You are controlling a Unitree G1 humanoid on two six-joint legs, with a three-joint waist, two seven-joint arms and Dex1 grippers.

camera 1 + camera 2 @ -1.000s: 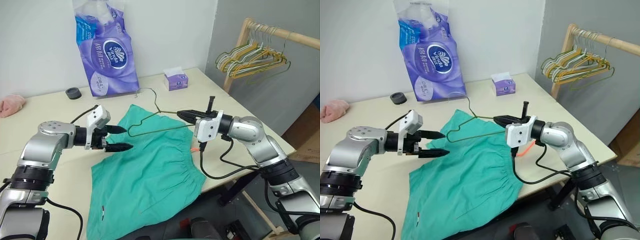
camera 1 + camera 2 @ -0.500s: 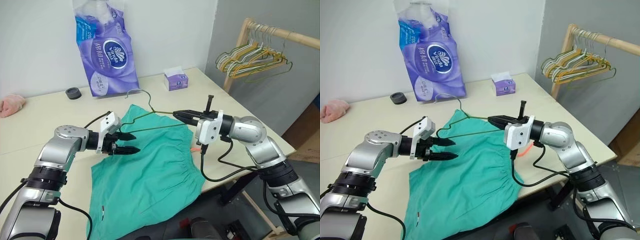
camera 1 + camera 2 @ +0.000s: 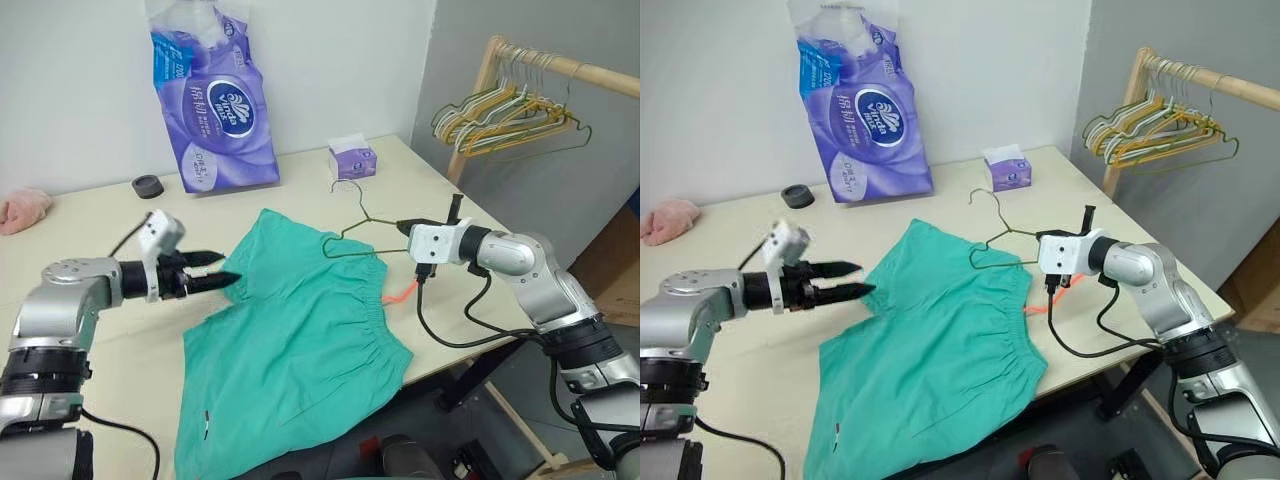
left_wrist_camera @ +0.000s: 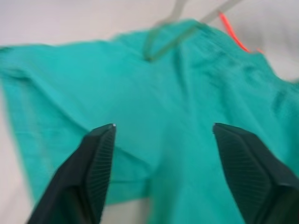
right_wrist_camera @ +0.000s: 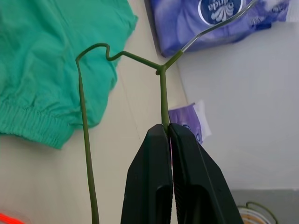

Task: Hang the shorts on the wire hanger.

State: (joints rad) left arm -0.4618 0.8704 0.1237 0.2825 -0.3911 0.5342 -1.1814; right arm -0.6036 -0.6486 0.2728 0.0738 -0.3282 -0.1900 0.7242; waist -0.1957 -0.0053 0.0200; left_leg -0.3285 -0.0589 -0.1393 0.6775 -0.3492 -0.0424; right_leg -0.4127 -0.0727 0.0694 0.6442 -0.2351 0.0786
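- Two pincers are over the tabletop (image 3: 90,215), one at each side of the shorts (image 3: 290,340).
- The left pincer (image 3: 212,270) has its fingers apart with nothing between them; its tips hang just off the near left edge of the shorts, pointing toward them.
- The right pincer (image 5: 167,128) is pressed together on the wire of the hanger (image 3: 352,222), gripping it just below the twisted neck.
- The hanger sticks out from that pincer toward the middle of the tabletop, hook (image 3: 345,187) uppermost, tilted; its far bent corner sits over the far side of the shorts, whether touching I cannot tell.
- The shorts lie flat and spread between the two pincers, waistband nearer the right one, an orange drawstring (image 3: 399,295) trailing out just under that pincer.
- Beyond the left pincer stand a purple pack (image 3: 208,95) and a small black disc (image 3: 147,186); a pink cloth (image 3: 22,208) lies further left.
- Past the right pincer is a tissue box (image 3: 351,160), and further off a rail of hangers (image 3: 505,110).
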